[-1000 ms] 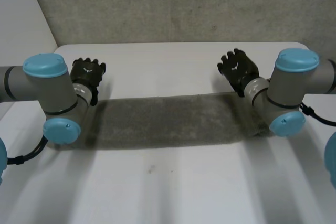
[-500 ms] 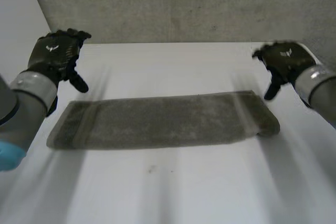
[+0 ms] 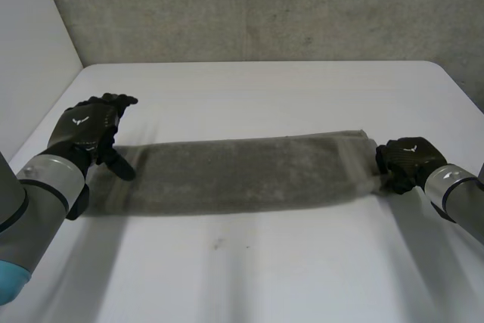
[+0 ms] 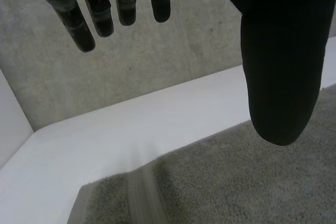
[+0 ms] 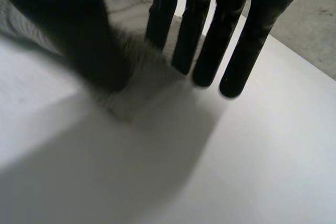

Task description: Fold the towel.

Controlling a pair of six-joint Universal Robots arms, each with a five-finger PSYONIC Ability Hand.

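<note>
A grey-green towel (image 3: 242,175) lies folded into a long strip across the white table (image 3: 265,262). My left hand (image 3: 87,130) hovers over the strip's left end. In the left wrist view its fingers (image 4: 94,9) are straight and the thumb stands apart, with the towel (image 4: 236,182) below and nothing held. My right hand (image 3: 404,160) sits at the strip's right end, curled against it. In the right wrist view the thumb lies on the towel (image 5: 128,103) and the fingers (image 5: 210,40) come down past its corner, closing on that end.
A grey concrete wall (image 3: 265,5) rises behind the table's far edge, and a white panel (image 3: 30,51) stands at the left. Bare tabletop runs in front of and behind the towel.
The right hand has come down to the towel's right end, and the left hand has risen a little. The right hand's fingers have curled in at the right end. The towel has not moved.
</note>
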